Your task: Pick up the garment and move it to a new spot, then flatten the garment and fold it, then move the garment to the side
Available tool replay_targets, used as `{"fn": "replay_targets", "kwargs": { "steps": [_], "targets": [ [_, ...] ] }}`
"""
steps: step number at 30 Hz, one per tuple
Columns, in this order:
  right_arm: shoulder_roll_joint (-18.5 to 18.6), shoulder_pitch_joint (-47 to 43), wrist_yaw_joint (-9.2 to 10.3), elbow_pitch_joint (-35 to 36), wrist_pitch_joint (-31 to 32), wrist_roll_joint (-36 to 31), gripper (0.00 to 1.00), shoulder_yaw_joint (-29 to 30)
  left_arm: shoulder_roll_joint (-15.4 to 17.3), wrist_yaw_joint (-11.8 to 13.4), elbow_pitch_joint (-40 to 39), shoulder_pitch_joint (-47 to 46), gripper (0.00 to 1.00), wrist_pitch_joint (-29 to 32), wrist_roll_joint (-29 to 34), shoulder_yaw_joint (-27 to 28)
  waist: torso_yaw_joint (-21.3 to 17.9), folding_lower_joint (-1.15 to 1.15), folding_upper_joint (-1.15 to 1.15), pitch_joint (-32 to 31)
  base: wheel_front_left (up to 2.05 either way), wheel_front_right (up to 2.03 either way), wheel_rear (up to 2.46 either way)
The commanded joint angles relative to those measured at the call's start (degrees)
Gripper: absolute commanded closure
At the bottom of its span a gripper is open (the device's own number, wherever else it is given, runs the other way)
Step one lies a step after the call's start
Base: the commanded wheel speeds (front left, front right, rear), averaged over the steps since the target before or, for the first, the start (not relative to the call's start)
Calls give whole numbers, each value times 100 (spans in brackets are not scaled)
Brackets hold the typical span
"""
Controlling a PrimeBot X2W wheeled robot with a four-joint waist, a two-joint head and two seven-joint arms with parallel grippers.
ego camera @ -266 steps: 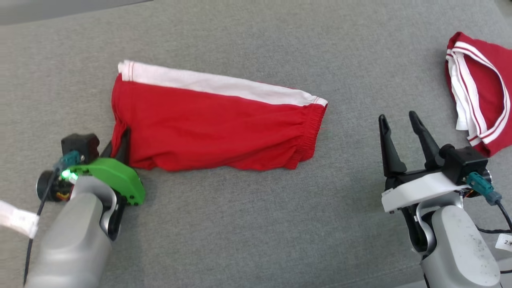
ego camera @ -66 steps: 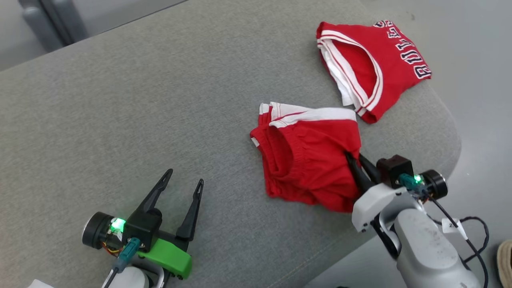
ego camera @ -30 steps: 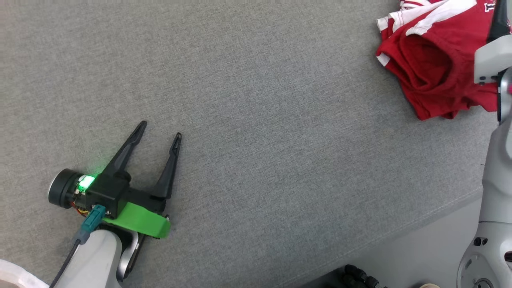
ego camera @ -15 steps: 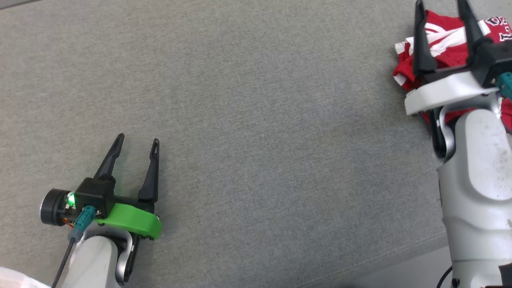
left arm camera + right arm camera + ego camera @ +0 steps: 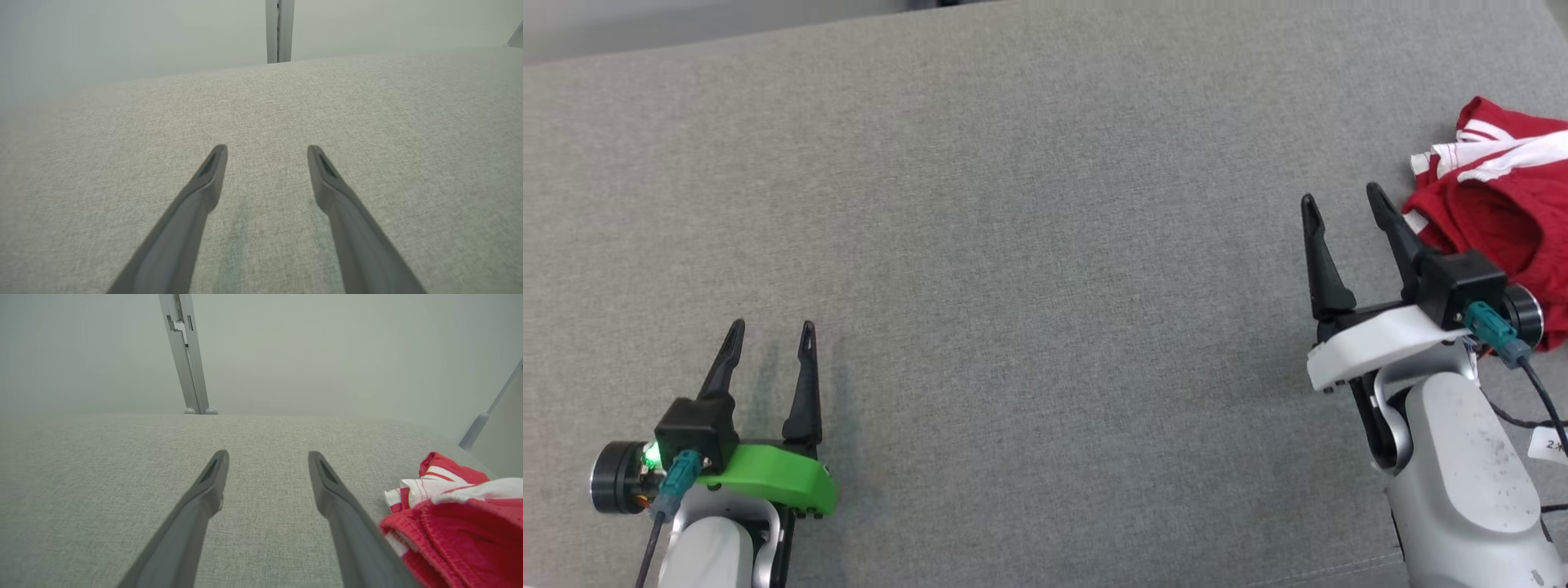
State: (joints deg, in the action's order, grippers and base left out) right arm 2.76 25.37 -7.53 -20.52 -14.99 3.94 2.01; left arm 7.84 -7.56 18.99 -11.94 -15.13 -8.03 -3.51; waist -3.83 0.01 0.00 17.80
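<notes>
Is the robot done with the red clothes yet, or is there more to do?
Nearly, it seems. Done: the garment lies folded over at the right edge of the cushion, off to the side. In hand: nothing; the left hand and right hand are both open and empty. Left: maybe only neatening, since the fold looks rumpled.

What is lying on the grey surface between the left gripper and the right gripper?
Nothing: in the head view the grey surface between the left gripper and the right gripper is bare. The red garment lies right of both.
</notes>
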Motion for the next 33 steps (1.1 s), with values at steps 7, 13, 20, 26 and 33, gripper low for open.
{"fn": "replay_targets", "kwargs": {
  "steps": [7, 13, 20, 26, 33],
  "targets": [
    [28, -630, 10, -10, -23, 121, 0, -17, -165, 19, 62, 438, 0, 6, 111, 281, 345, -1, 0, -686, 0, 0, 0],
    [27, -1018, 10, -147, -23, 253, 0, 32, -255, 19, 156, 739, 0, 6, 2, 302, 372, -1, 0, -1025, 0, 0, 0],
    [28, -1502, 10, -252, -23, 285, 0, 49, -322, 20, 218, 1126, 0, 6, -5, 354, 362, -1, 0, -1466, 0, 0, 0],
    [26, -1779, 10, -307, -23, 284, 0, -37, -407, 20, 199, 1364, 0, 6, -15, 421, 355, -1, 0, -1662, 0, 0, 0],
    [0, -1830, -1, -339, 1, 328, 100, -31, -439, -1, 214, 1390, 100, 0, -140, 430, 384, -1, 0, -1725, 0, 0, 0]
  ]
}}
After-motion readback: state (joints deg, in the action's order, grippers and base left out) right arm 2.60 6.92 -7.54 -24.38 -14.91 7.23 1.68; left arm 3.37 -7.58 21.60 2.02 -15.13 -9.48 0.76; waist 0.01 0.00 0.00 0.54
